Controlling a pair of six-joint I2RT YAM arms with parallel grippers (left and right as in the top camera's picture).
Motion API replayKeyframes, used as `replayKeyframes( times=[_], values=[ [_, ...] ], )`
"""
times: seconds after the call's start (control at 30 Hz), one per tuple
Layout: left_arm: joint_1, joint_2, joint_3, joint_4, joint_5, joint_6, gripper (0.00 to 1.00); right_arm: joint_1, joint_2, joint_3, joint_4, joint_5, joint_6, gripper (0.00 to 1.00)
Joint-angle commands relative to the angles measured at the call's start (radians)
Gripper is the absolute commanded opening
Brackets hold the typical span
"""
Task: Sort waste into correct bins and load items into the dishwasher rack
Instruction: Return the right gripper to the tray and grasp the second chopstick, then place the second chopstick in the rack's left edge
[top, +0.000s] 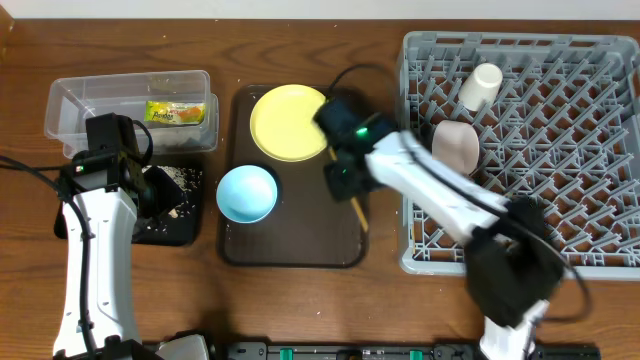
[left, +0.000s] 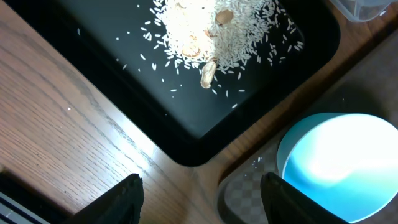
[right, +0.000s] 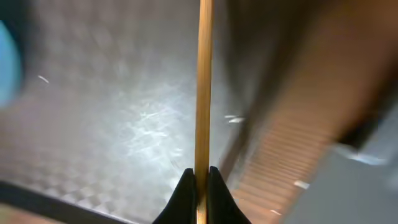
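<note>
Woodgrain tabletop (top: 300, 40), mid-brown with darker streaks, fills nearly the whole overhead view. The grey dishwasher rack (top: 520, 40) takes up the right side, from the upper right corner down past the middle. At centre lies the dark brown serving tray (top: 300, 235), whose checker-textured floor shines under the light in the right wrist view.

In the upper left stands the clear box (top: 100, 100), and just below it the black tray (top: 165, 230).

The yellow plate (top: 287, 122) rests at the top of the serving tray, with the light blue bowl (top: 247, 193) below and left of it. The white bowl (top: 455, 143) lies on its side near the rack's left wall, and the white cup (top: 482, 85) lies tipped above it.

The snack wrapper (top: 175, 112) lies inside the clear box, at its right end.

The right claw (right: 199, 186), over the right part of the serving tray, is clenched on a wooden chopstick (right: 204, 81), which runs straight up the middle of the blurred right wrist view.

The left claw (left: 202, 205) hangs released, fingers wide apart, above the black tray. Rice scraps (left: 217, 31) are heaped in the black tray, with loose grains scattered around the heap.
</note>
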Motion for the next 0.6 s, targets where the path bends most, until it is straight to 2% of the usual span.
replayKeyframes(
  times=[0.0,0.17,0.3,0.57],
  values=[
    [0.003,0.002,-0.005,-0.003,-0.002,-0.002,0.64,-0.060,-0.113,0.012,-0.016,0.088,0.003,0.01],
    [0.003,0.002,-0.005,-0.003,-0.002,-0.002,0.63,-0.146,-0.156,0.012,-0.088,0.186,0.021,0.01],
    [0.003,0.002,-0.005,-0.003,-0.002,-0.002,0.63,-0.212,-0.148,0.006,-0.142,0.194,0.044,0.01],
    [0.003,0.002,-0.005,-0.003,-0.002,-0.002,0.64,-0.236,-0.148,-0.068,-0.137,0.188,0.071,0.01]
  ],
)
